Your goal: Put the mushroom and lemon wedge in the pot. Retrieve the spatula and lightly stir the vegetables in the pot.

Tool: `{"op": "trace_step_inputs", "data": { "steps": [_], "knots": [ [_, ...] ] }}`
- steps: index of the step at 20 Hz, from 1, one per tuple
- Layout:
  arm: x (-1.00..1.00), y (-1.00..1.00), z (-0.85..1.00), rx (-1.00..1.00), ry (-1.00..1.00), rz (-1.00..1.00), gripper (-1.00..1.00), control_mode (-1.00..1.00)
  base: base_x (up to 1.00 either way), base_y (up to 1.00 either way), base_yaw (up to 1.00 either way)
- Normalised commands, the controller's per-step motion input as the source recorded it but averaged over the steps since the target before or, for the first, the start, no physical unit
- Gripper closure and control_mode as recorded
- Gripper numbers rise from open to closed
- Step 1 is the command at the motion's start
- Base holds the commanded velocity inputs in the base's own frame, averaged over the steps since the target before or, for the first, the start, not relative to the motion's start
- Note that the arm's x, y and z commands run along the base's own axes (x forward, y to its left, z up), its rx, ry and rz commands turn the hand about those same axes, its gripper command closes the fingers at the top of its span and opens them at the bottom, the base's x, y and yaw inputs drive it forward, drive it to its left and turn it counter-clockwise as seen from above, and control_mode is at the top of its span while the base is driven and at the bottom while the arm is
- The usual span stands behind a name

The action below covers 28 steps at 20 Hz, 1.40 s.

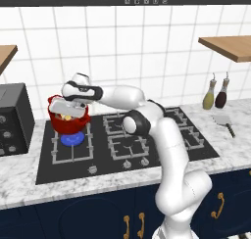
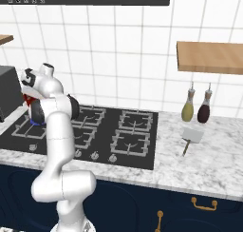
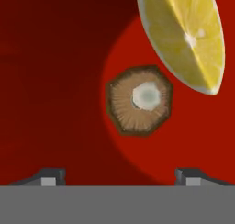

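Observation:
My gripper (image 3: 120,176) hangs open inside the red pot (image 3: 50,76), its two tips far apart with nothing between them. Just beyond the tips, the brown mushroom (image 3: 139,100) lies gills-up on the pot's floor. The yellow lemon wedge (image 3: 186,35) rests beside it, almost touching. In the left base view the hand (image 1: 69,107) reaches down into the pot (image 1: 68,122) on the rear left burner, and yellow bits (image 1: 64,117) show inside. The spatula (image 1: 224,122) lies on the counter right of the stove, also seen as the spatula (image 2: 191,138) in the right base view.
Two bottles (image 1: 215,95) stand against the wall behind the spatula. A dark toaster oven (image 1: 13,118) sits left of the stove (image 1: 127,135). A wooden shelf (image 1: 229,46) hangs above the right counter. A blue flame ring (image 1: 72,138) shows under the pot.

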Motion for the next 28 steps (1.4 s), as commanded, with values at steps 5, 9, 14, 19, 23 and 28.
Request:
{"op": "trace_step_inputs", "data": {
  "steps": [5, 9, 14, 19, 23, 28],
  "knots": [
    [-0.46, 0.0, 0.05, 0.02, 0.11, -0.08, -1.0, -1.0, 0.0, 0.0, 0.0],
    [-0.06, 0.0, 0.19, -0.01, 0.25, -0.05, -1.0, -1.0, 0.0, 0.0, 0.0],
    [0.0, 0.0, 0.33, 0.0, 0.21, 0.0, -1.0, -1.0, 0.0, 0.0, 0.0],
    [0.0, 0.03, 0.28, 0.0, 0.21, 0.0, -1.0, -1.0, 0.0, 0.0, 0.0],
    [0.0, 0.04, 0.16, 0.0, 0.22, 0.0, -1.0, -1.0, 0.0, 0.0, 0.0],
    [0.0, 0.18, 0.0, 0.0, 0.3, 0.0, -1.0, -1.0, 0.0, 0.0, 0.0]
  ]
}}
